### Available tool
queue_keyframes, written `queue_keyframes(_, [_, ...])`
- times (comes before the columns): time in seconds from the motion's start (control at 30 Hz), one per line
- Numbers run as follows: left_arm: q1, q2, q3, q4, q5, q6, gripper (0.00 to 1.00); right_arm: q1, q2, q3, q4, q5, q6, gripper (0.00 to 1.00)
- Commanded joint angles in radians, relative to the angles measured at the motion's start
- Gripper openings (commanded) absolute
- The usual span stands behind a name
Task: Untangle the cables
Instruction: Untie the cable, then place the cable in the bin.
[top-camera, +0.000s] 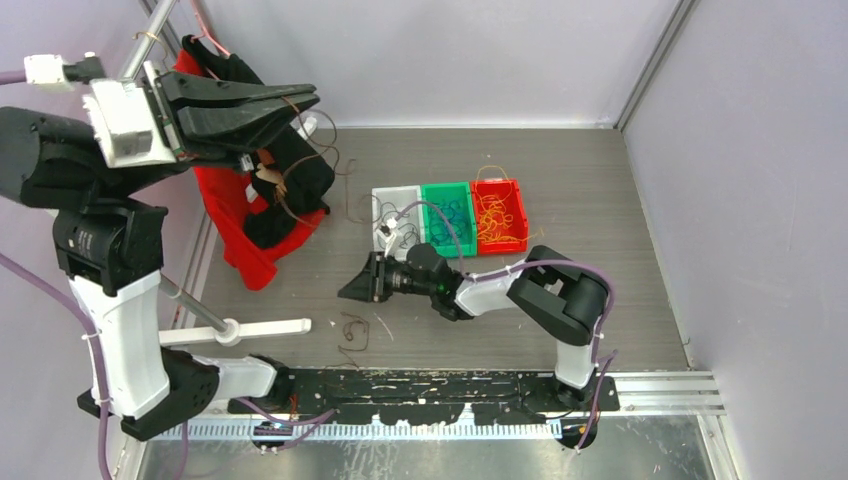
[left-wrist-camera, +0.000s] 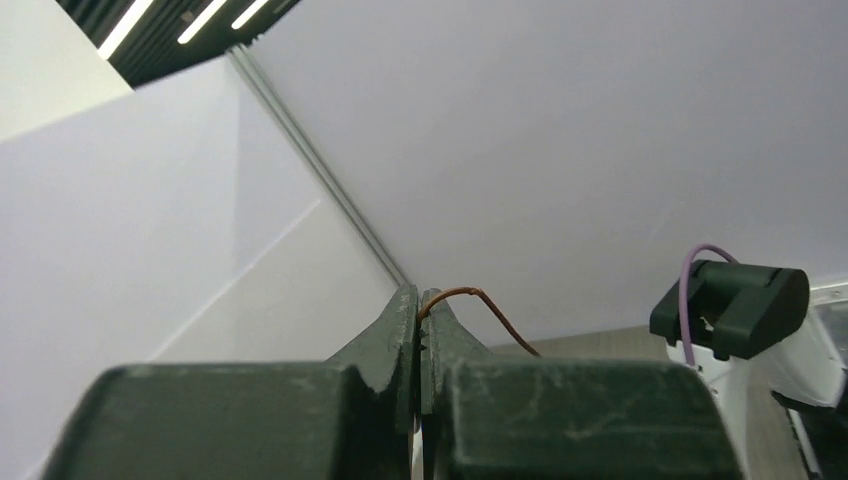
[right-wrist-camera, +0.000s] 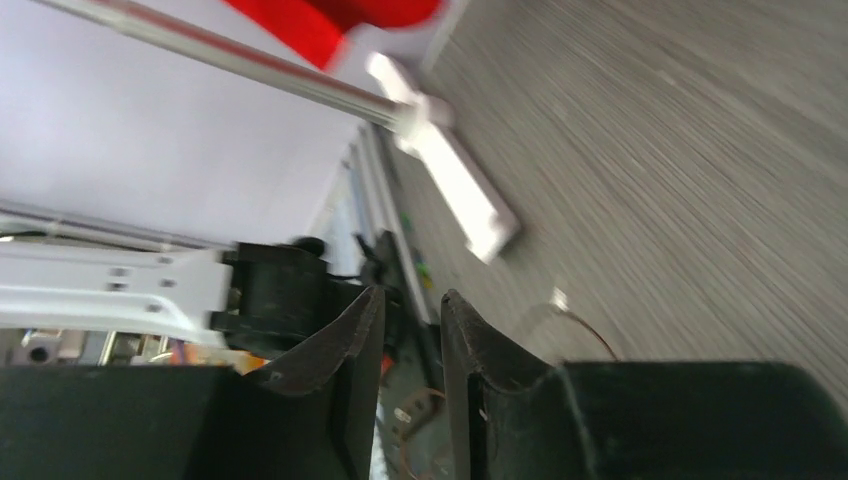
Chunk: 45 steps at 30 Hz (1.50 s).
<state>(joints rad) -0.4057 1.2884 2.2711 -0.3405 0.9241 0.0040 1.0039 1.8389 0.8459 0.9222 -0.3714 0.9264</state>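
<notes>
My left gripper (top-camera: 312, 100) is raised high at the back left, and in the left wrist view it (left-wrist-camera: 420, 300) is shut on a thin brown cable (left-wrist-camera: 480, 297). That cable (top-camera: 333, 152) hangs down from the tips toward the table. Its brown strands (top-camera: 285, 185) hang in front of the red and black cloth. My right gripper (top-camera: 350, 291) is low over the table's middle, pointing left. In the right wrist view it (right-wrist-camera: 412, 297) stands a little open with nothing between the fingers. A loose brown cable loop (top-camera: 352, 331) lies on the table just in front of it.
Three small bins stand side by side at the back: white (top-camera: 390, 192), green (top-camera: 447, 187) with blue cables, red (top-camera: 500, 184) with orange cables. A red and black cloth (top-camera: 240, 215) hangs at the left. A metal pole with a white foot (top-camera: 265, 328) runs across the near left.
</notes>
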Motion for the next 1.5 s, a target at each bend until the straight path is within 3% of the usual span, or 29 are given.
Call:
queue_keyframes(0.0, [-0.002, -0.026, 0.017, 0.096, -0.032, 0.052, 0.00, -0.022, -0.012, -0.048, -0.029, 0.062, -0.001, 0.34])
queue_keyframes(0.23, [-0.003, -0.033, -0.054, 0.091, -0.045, 0.113, 0.00, -0.039, -0.103, -0.111, -0.122, 0.101, -0.049, 0.46])
queue_keyframes(0.4, [-0.003, -0.075, -0.196, 0.065, -0.043, 0.164, 0.00, -0.055, -0.247, -0.141, -0.208, 0.144, -0.056, 0.52])
queue_keyframes(0.67, [-0.003, -0.125, -0.443, 0.056, -0.050, 0.205, 0.00, -0.133, -0.557, -0.122, -0.612, 0.313, -0.143, 0.51])
queue_keyframes(0.97, [-0.002, -0.112, -0.709, 0.187, -0.112, 0.221, 0.00, -0.186, -0.777, -0.050, -1.044, 0.585, -0.255, 0.50])
queue_keyframes(1.23, [-0.002, 0.027, -0.768, 0.284, -0.172, 0.235, 0.00, -0.213, -0.897, -0.066, -1.123, 0.717, -0.286, 0.50])
queue_keyframes(1.47, [-0.002, 0.152, -0.762, 0.295, -0.212, 0.250, 0.00, -0.230, -0.938, -0.084, -1.154, 0.726, -0.288, 0.49])
